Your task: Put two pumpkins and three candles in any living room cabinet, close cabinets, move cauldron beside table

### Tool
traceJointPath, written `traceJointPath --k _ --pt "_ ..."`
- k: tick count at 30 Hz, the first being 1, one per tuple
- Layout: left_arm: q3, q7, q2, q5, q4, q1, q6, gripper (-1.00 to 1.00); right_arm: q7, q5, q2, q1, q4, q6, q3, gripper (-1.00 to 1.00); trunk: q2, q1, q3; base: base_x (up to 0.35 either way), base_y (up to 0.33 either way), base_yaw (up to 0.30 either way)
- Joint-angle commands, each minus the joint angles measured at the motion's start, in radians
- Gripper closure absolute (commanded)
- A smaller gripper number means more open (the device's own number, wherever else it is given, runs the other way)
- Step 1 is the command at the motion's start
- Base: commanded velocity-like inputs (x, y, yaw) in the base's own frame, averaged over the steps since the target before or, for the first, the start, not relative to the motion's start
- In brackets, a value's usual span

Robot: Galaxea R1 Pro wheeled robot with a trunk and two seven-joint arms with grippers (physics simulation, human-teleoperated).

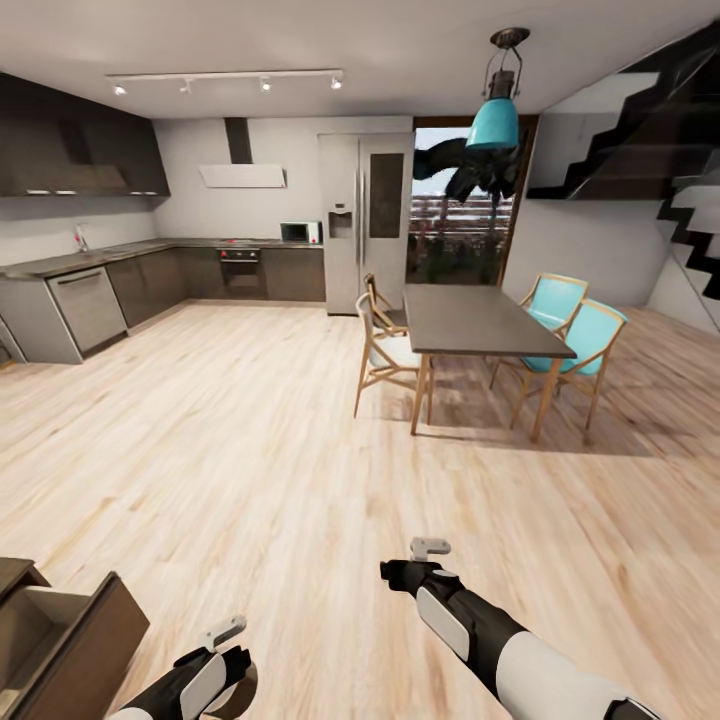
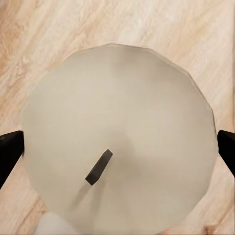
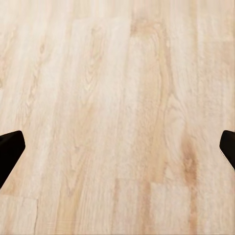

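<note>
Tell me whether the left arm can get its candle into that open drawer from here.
Probably yes: the left hand grips the candle, and the open drawer stands just beside it with nothing between them.

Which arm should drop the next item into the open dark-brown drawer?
Left, probably. The left gripper is shut on a stubby pale candle with a dark wick, and the open dark-brown drawer with a beige inside sits on that side. The right gripper is open over bare wooden floor.
</note>
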State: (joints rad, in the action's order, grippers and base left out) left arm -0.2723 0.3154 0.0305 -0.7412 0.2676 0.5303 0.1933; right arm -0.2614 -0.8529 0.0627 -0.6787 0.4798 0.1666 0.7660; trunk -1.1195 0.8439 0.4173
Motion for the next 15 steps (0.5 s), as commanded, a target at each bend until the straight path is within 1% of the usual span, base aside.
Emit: traceJointPath --k 1,15 --pt "-0.008 0.007 0.001 -0.006 0.003 0.0 0.005 1.0 -0.008 -0.006 -0.001 -0.001 0.003 0.003 0.007 -1.0 -0.001 0.001 0.001 0.29 -0.212 0.198" --pt "-0.008 0.007 0.002 -0.006 0.004 0.0 0.005 1.0 -0.012 -0.006 0.0 -0.001 0.003 0.006 0.008 -1.0 -0.001 0.001 0.001 0.274 -0.228 0.209"
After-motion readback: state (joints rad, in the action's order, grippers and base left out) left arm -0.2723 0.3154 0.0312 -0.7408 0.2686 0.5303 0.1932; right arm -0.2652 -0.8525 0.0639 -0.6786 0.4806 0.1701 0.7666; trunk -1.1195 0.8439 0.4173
